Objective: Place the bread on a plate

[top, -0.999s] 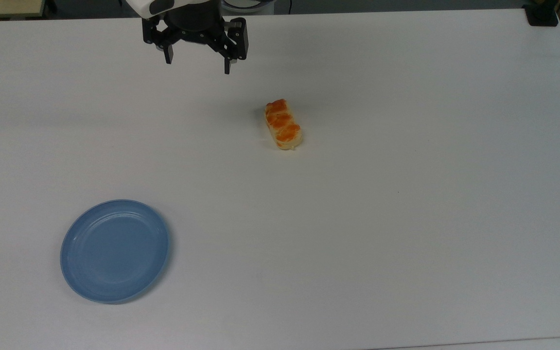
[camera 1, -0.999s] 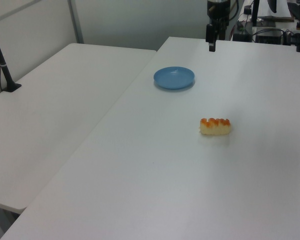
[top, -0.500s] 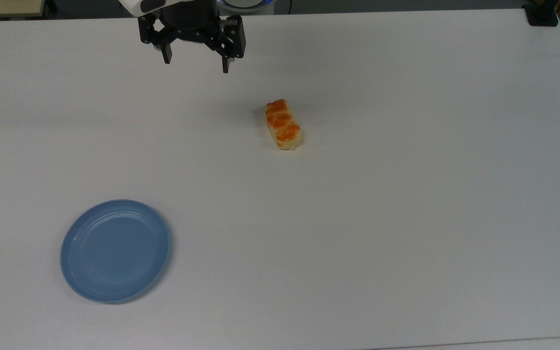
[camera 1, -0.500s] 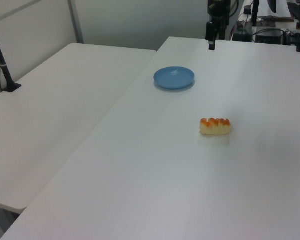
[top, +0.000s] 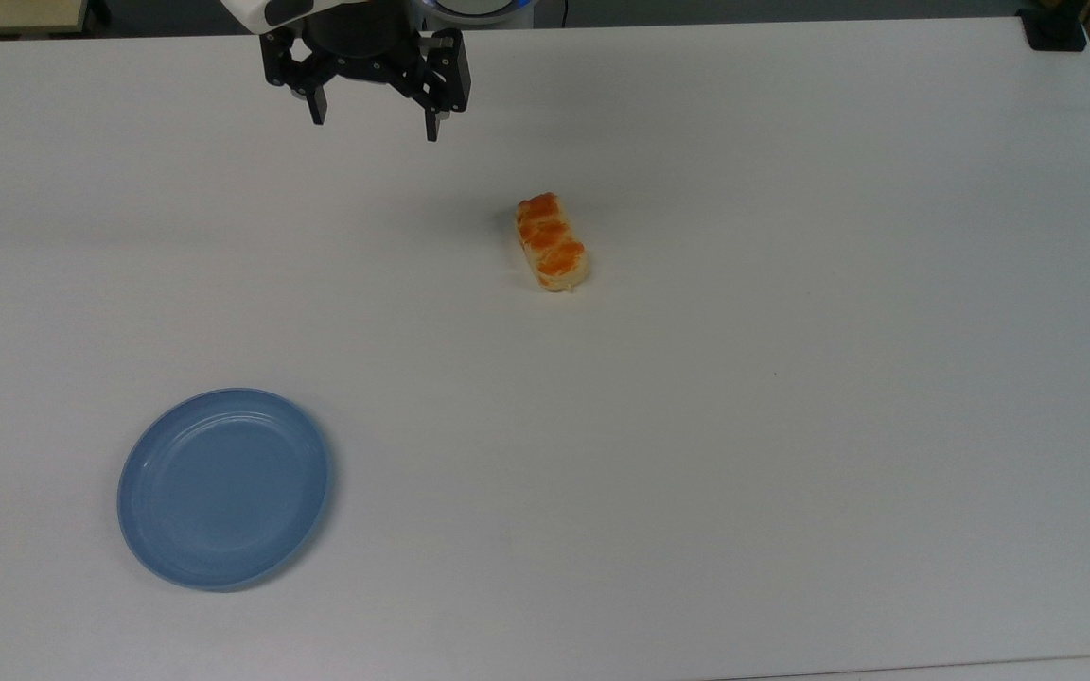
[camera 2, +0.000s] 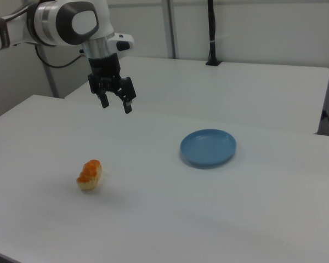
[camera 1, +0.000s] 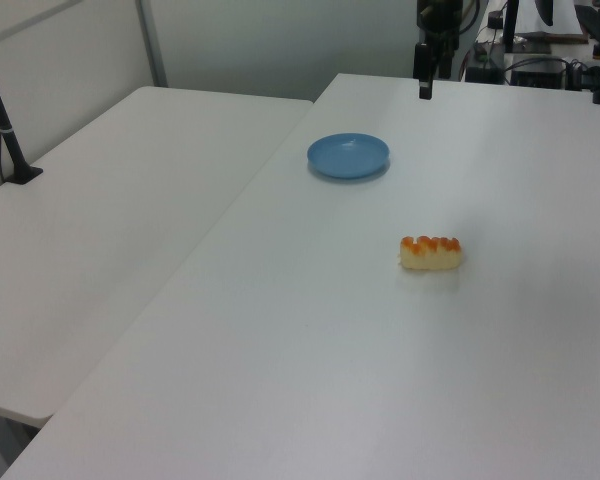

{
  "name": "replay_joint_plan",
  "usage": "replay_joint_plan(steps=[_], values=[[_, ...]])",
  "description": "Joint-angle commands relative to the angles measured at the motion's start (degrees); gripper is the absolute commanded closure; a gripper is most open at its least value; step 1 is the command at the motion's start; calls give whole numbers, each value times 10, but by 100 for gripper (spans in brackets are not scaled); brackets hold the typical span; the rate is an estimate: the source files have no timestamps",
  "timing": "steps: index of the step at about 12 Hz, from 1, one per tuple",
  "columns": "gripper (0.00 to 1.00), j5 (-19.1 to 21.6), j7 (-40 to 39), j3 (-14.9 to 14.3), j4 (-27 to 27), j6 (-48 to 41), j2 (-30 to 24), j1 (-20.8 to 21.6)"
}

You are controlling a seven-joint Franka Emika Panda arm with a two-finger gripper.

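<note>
The bread (top: 553, 242) is a small cream roll with an orange-brown top, lying on the white table (top: 791, 426) near the middle of the top view; I also see the bread (camera 1: 431, 252) in the left view and the bread (camera 2: 90, 174) in the right view. The light-blue plate (top: 223, 488) lies bare at the top view's lower left, far from the roll; the plate (camera 1: 348, 155) and plate (camera 2: 208, 147) hold nothing. My gripper (top: 374, 128) hangs open above the table's far edge, up and left of the bread, with nothing between its fingers. The gripper (camera 2: 115, 104) is well above the surface.
A second white table (camera 1: 130, 200) adjoins at the left view's left. A black post (camera 2: 211, 33) stands on it. A black clamp (top: 1054, 28) sits at the top view's upper right corner.
The gripper has drifted slightly toward the top view's upper left, away from the bread. Bread and plate have not moved.
</note>
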Motion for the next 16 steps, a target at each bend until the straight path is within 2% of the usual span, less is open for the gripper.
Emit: replay_joint_plan(steps=[1, 4, 8, 11, 16], values=[[0, 11, -18, -7, -39, -13, -21, 33], [0, 9, -18, -7, -118, 15, -47, 82], [0, -8, -41, -8, -198, 91, -41, 134], [0, -27, -64, -9, -213, 134, 4, 148], [3, -28, -80, -9, -239, 200, 51, 148]])
